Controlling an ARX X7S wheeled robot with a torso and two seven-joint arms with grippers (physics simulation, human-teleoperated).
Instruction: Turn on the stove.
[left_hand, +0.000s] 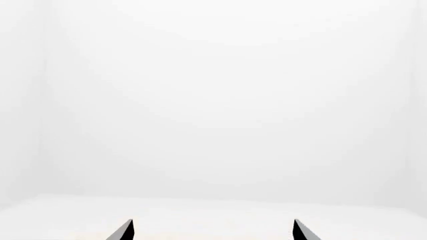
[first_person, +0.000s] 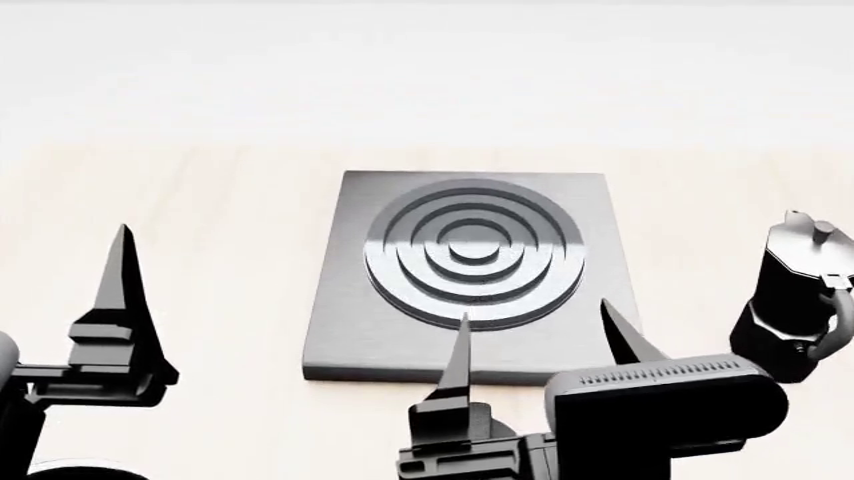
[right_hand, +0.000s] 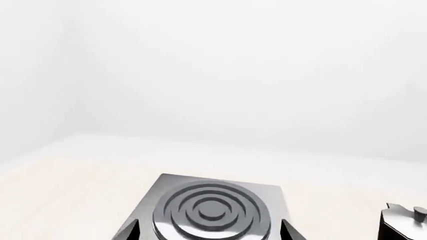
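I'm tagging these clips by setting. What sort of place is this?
Probably a bare simulated kitchen counter: a stove plate with burner rings and a moka pot on a pale wooden table, blank white walls.

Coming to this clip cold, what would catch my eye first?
The stove, a dark grey square plate with raised concentric rings, sits mid-table and dominates the head view. The right hand hangs open over its near edge, and the left hand is off to the left. A black moka pot stands to the stove's right.
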